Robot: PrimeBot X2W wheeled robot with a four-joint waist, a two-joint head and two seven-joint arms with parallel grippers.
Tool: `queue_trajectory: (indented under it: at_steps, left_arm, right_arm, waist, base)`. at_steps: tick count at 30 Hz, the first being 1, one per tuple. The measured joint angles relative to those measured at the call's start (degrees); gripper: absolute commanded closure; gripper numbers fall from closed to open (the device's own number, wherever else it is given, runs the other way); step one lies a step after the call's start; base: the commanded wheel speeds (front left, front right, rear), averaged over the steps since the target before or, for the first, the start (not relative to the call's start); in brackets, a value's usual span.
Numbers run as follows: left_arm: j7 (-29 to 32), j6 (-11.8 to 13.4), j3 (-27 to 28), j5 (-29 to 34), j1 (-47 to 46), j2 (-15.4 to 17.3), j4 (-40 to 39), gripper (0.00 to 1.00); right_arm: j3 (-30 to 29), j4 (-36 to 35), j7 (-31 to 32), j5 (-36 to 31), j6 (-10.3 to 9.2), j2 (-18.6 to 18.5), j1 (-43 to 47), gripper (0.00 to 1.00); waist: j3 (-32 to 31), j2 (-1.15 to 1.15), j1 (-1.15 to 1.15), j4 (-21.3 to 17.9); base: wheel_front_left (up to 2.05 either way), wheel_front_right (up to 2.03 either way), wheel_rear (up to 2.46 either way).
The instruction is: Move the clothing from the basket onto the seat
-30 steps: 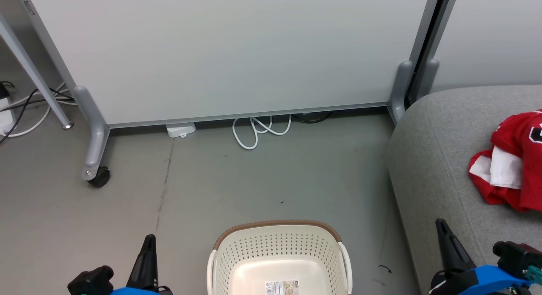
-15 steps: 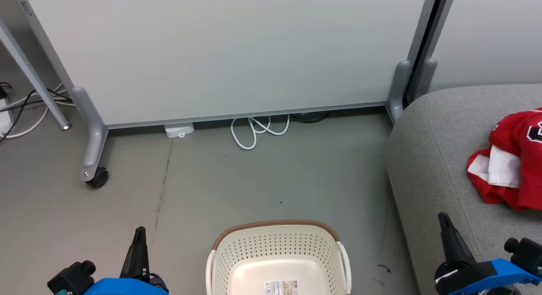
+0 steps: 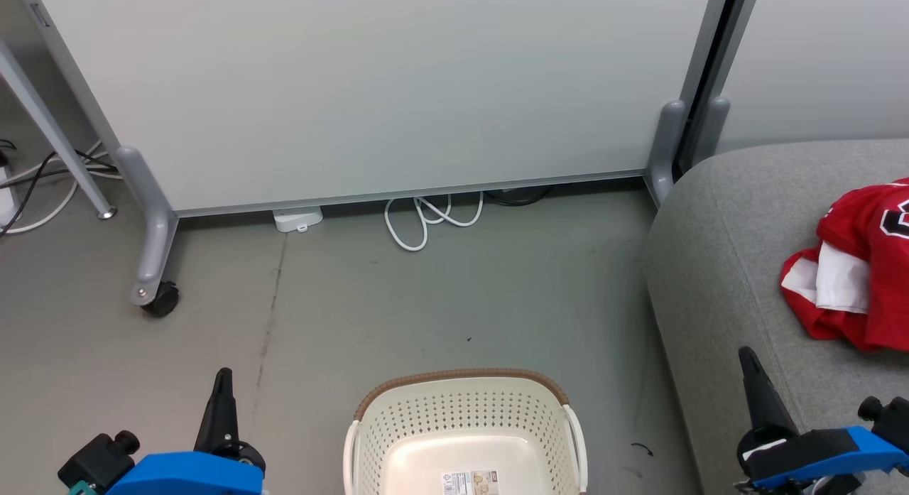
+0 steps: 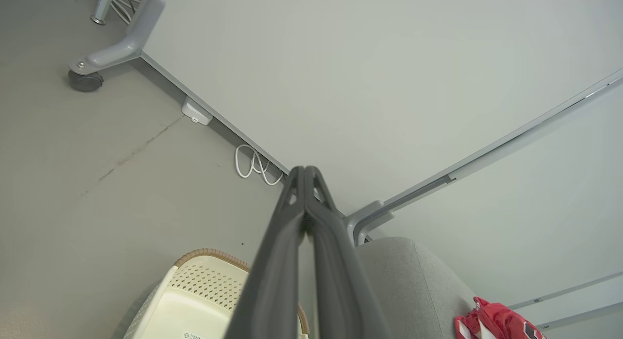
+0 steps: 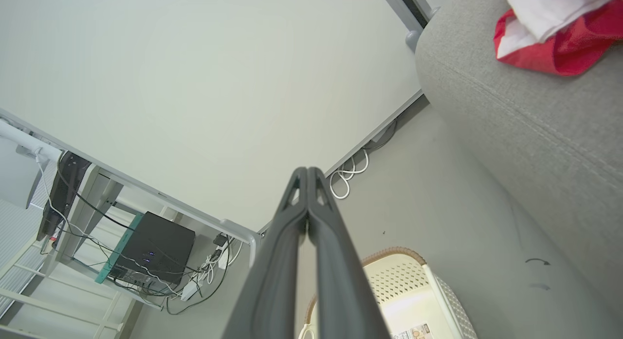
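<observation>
— When weighing the next reach, start big: look to the seat (image 3: 717, 282), grey and broad along the right, just beside the right gripper (image 3: 754, 381).
— And the basket (image 3: 461, 410)?
— Stands low and central on the floor (image 3: 426, 303), between both grippers. Shows a bare base with a paper label (image 3: 472, 482); probably holds nothing more to lift.
— Clothing (image 3: 856, 268), then?
— Lies crumpled red and white on the seat, ahead and to the right of the right gripper. Runs off the picture's edge, so cannot call its long axis. Sits well apart from the left gripper (image 3: 221, 395); falls to the right arm, if to either. Looks like an unfinished job, judging by that.
— Fingers (image 4: 287, 241)?
— Pressed together on both grippers, gripping nothing.
— Room?
— Bare grey floor, pale panel (image 3: 390, 90) on casters behind, white cable (image 3: 426, 225) looped at its foot.
</observation>
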Motion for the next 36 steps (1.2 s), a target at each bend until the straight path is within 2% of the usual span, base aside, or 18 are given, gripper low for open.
queue_trajectory:
  at_steps: [36]
  left_arm:
    - [5.73,0.00,3.67,-20.85,-2.91,-0.80,-1.91,1.00]
  right_arm:
    - [-0.54,0.45,3.05,22.51,0.00,-0.02,-2.57,1.00]
  waist:
    - [0.04,0.00,0.00,-0.69]
  base:
    - [0.00,0.00,0.00]
